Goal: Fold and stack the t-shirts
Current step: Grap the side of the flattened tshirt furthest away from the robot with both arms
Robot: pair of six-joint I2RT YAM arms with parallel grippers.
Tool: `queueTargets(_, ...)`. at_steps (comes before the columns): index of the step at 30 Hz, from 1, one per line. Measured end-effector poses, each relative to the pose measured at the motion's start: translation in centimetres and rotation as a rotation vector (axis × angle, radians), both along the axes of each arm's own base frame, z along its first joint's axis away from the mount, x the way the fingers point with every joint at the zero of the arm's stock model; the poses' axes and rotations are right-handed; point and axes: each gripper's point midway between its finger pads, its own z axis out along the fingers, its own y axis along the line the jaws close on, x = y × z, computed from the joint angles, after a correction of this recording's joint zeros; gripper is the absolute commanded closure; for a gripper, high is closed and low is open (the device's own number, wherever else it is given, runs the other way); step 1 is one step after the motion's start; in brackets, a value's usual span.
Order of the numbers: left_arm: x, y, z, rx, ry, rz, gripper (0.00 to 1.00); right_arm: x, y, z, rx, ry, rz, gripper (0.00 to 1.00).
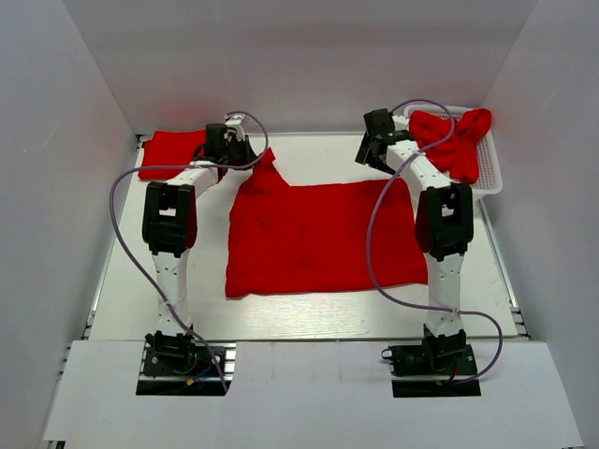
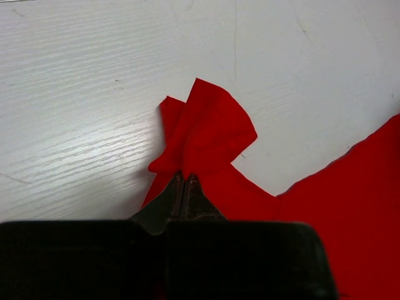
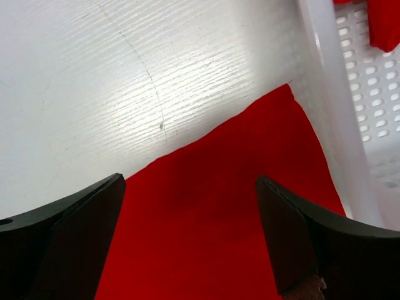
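Left end effector [image 2: 185, 177] pinches the spread t-shirt [image 1: 318, 238] by its far corner, right end effector [image 3: 189, 180] wide open; one folded t-shirt [image 1: 168, 152] apparently done, crumpled t-shirts [image 1: 454, 140] left in basket [image 1: 492, 176].

A flat red fabric t-shirt [image 1: 318, 238] lay at the middle of the white counter [image 1: 131, 299]. Behind it, leftward, sat a folded red t-shirt [image 1: 168, 154]; behind it, rightward, a crumpled red t-shirt [image 1: 454, 140] lay in a white plastic mesh basket [image 1: 493, 182].
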Motion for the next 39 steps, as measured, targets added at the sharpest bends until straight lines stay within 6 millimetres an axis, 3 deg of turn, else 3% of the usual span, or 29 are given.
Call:
queueTargets(10, 0.4, 0.6, 0.6, 0.010, 0.002, 0.013, 1.00, 0.3, 0.7, -4.4, -0.052, 0.047, -0.028, 0.10)
queueTargets(17, 0.7, 0.1, 1.3, 0.021, -0.039, -0.047, 1.00, 0.9, -0.3, -5.3, -0.079, 0.035, -0.081, 0.10)
queueTargets(25, 0.7, -0.5, 0.5, 0.021, -0.044, -0.099, 1.00, 1.5, -0.8, -7.8, -0.104, 0.052, -0.111, 0.12)
queueTargets(30, 0.6, -0.7, 0.3, 0.022, -0.049, -0.124, 1.00, 2.4, -0.8, -8.0, -0.093, 0.029, -0.127, 0.14)
queueTargets(35, 0.5, -0.9, 0.5, 0.025, -0.062, -0.146, 1.00, 2.5, -1.0, -8.0, -0.085, 0.026, -0.138, 0.33)
queueTargets(39, 0.4, -1.2, 0.7, 0.019, -0.073, -0.173, 1.00, 2.5, -1.0, -8.1, -0.080, 0.023, -0.144, 0.42)
